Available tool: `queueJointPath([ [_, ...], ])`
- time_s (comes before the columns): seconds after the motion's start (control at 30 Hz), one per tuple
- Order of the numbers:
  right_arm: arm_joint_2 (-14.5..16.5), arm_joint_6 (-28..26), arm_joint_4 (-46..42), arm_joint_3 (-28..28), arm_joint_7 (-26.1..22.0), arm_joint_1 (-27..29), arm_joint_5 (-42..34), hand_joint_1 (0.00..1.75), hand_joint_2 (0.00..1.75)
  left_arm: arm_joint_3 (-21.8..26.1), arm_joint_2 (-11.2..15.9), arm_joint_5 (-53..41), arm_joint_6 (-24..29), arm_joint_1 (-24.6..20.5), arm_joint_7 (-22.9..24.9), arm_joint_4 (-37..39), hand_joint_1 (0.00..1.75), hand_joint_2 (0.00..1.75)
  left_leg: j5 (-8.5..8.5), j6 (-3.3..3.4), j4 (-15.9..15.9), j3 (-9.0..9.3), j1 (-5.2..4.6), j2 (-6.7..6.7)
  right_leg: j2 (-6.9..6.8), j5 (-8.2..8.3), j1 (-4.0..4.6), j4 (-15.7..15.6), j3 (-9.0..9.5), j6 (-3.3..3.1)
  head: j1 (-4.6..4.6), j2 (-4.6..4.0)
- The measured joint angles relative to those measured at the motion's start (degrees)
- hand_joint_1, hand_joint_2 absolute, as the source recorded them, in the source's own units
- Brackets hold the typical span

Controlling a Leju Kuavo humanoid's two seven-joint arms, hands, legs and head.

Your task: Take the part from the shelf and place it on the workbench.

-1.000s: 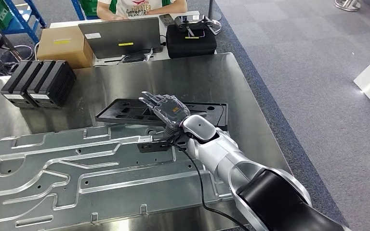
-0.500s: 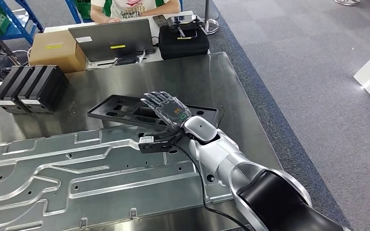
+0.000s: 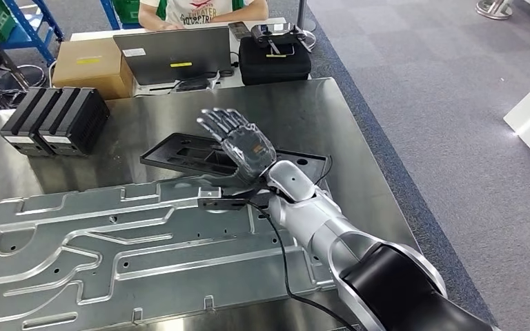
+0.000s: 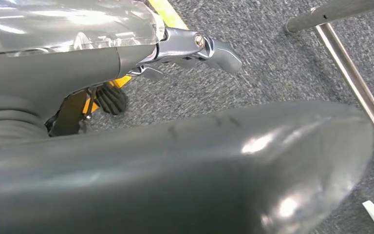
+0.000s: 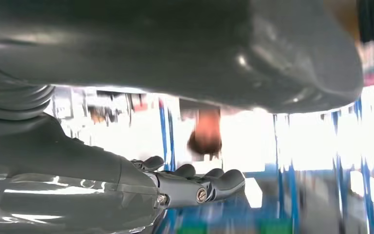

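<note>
The black flat part lies on the steel workbench, beyond the big machined aluminium plate. My right hand hovers above the part's right half, lifted clear of it, fingers stretched out and spread, holding nothing. In the right wrist view the same hand has its fingers extended with nothing in them. My left hand hangs over grey carpet, fingers out, with nothing in it.
Two black ribbed boxes stand at the bench's far left. Behind the bench are a cardboard box, a laptop and a black case, with a person seated there. Blue shelving stands far left.
My right hand has risen off the black part and tipped its fingers upward. The part stays flat on the bench. The camera shifted slightly between frames.
</note>
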Motion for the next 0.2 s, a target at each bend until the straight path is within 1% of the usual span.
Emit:
queueJointPath([
  [0.03,-0.1,-1.0,-2.6,-1.1,-0.8,0.3,0.1,0.0,0.0,0.0,-0.1,0.0,0.0,0.0,-0.1,0.0,0.0,0.0,-0.08,-0.14,0.1,0.0,-0.13,-0.03,0.0,1.66,0.17,-4.2,1.98,-0.36,0.0,0.0],
  [0.07,-0.3,-1.4,-5.8,-2.6,-1.9,0.9,0.5,0.0,0.0,0.0,-0.2,0.0,-0.1,0.1,-0.3,0.0,0.0,0.0,-0.14,-0.33,0.1,-0.03,-0.2,-0.05,-0.01,2.69,0.33,-7.3,3.43,-0.65,0.0,0.0],
  [0.1,-0.4,-1.7,-9.0,-4.3,-2.9,1.6,1.0,0.0,0.0,0.0,-0.3,0.0,-0.1,0.1,-0.4,0.0,0.0,0.0,-0.17,-0.58,0.1,-0.08,-0.24,-0.07,-0.01,3.03,0.51,-9.1,4.23,-0.87,0.0,0.0],
  [0.13,-0.6,-1.8,-11.9,-6.1,-3.9,2.4,1.3,0.0,0.0,0.0,-0.4,0.0,-0.1,0.2,-0.6,0.0,0.0,0.0,-0.18,-0.87,0.0,-0.09,-0.27,-0.09,-0.02,2.84,0.65,-9.6,4.43,-0.99,0.0,0.0],
  [0.17,-0.7,-1.8,-14.5,-7.9,-4.7,3.1,1.4,0.0,0.0,0.0,-0.4,0.0,-0.1,0.3,-0.7,0.0,0.0,0.0,-0.14,-1.18,-0.2,-0.03,-0.26,-0.1,-0.03,2.94,0.59,-9.8,4.45,-1.17,0.0,0.0],
  [0.2,-0.7,-1.8,-15.7,-8.7,-5.0,3.4,1.4,0.0,0.0,0.0,-0.4,0.0,-0.1,0.4,-0.7,0.0,0.0,0.0,-0.13,-1.33,-0.2,0.01,-0.26,-0.1,-0.01,2.95,0.6,-9.9,4.46,-1.27,0.0,0.0],
])
